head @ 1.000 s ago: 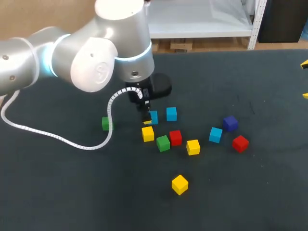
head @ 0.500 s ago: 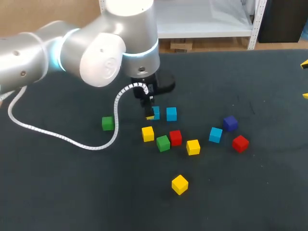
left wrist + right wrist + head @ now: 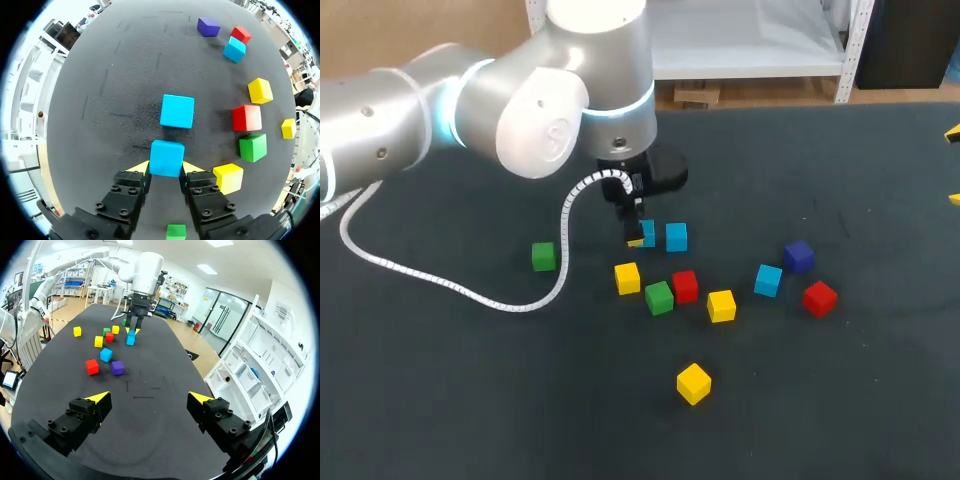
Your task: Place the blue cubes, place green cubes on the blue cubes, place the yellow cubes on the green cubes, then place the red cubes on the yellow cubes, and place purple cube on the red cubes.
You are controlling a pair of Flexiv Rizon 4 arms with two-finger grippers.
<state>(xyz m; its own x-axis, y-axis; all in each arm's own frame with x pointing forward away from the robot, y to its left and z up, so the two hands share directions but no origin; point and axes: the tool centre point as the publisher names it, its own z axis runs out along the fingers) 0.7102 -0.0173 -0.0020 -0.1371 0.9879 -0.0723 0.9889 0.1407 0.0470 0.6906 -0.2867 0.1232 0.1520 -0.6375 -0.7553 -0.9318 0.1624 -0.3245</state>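
My left gripper point(image 3: 637, 236) is shut on a blue cube point(image 3: 166, 158), holding it just short of a second blue cube point(image 3: 177, 111) point(image 3: 676, 237) that lies ahead of the fingers. A third blue cube point(image 3: 768, 280) lies to the right beside the purple cube point(image 3: 798, 256) and a red cube point(image 3: 819, 297). In front of the gripper sit a yellow cube point(image 3: 627, 278), a green cube point(image 3: 659, 297), a red cube point(image 3: 685, 286) and another yellow cube point(image 3: 721, 305). My right gripper point(image 3: 149, 402) stands open at the table's right edge, holding nothing.
A lone green cube point(image 3: 544, 256) lies to the left, next to the left arm's white cable point(image 3: 470, 292). A third yellow cube point(image 3: 693, 383) sits alone nearer the front. The dark mat point(image 3: 840, 400) is bare at front and right.
My left gripper has carried the blue cube a little to the right and farther back, nearer the second blue cube. The right arm has kept still.
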